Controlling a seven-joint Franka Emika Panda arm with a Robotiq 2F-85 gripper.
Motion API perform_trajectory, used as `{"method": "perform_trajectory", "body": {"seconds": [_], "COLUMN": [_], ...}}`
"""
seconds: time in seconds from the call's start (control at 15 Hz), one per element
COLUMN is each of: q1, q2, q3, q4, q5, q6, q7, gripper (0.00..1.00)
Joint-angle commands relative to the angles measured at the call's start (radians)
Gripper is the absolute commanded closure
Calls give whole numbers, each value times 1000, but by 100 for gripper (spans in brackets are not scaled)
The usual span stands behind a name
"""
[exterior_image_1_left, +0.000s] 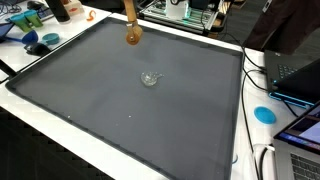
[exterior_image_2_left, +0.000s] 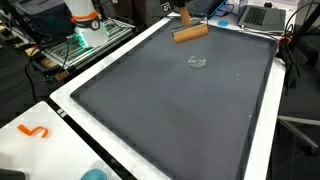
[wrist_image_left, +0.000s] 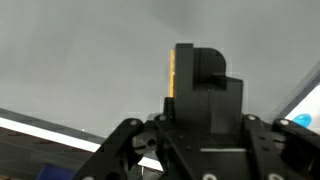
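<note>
A light wooden utensil (exterior_image_1_left: 132, 33) hangs over the far edge of a large dark grey mat (exterior_image_1_left: 120, 110), and also shows in an exterior view (exterior_image_2_left: 190, 32). My gripper (exterior_image_2_left: 182, 13) is at its upper end and looks shut on it. In the wrist view the black fingers (wrist_image_left: 200, 68) are held apart, with a thin strip of wood (wrist_image_left: 171, 70) showing beside them. The gripper itself is cut off at the top of an exterior view. A small clear glassy object (exterior_image_1_left: 150, 78) lies near the middle of the mat, apart from the utensil; it shows in both exterior views (exterior_image_2_left: 198, 63).
The mat lies on a white table (exterior_image_2_left: 40, 115). Blue items (exterior_image_1_left: 40, 42) stand at one far corner. A blue disc (exterior_image_1_left: 264, 114), laptops (exterior_image_1_left: 298, 72) and cables lie beside the mat. An orange curl (exterior_image_2_left: 35, 131) lies on the table's near part. Equipment racks (exterior_image_2_left: 85, 25) stand behind.
</note>
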Motion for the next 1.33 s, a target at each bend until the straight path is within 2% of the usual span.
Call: {"method": "perform_trajectory", "body": {"seconds": [0.0, 1.27], "q1": [14, 81], "q2": [-47, -79], "q3": [-15, 12], "q4": [-45, -88], "q5": [23, -5], "q6": [18, 1], "q7": [-29, -14], "gripper": [76, 76]}}
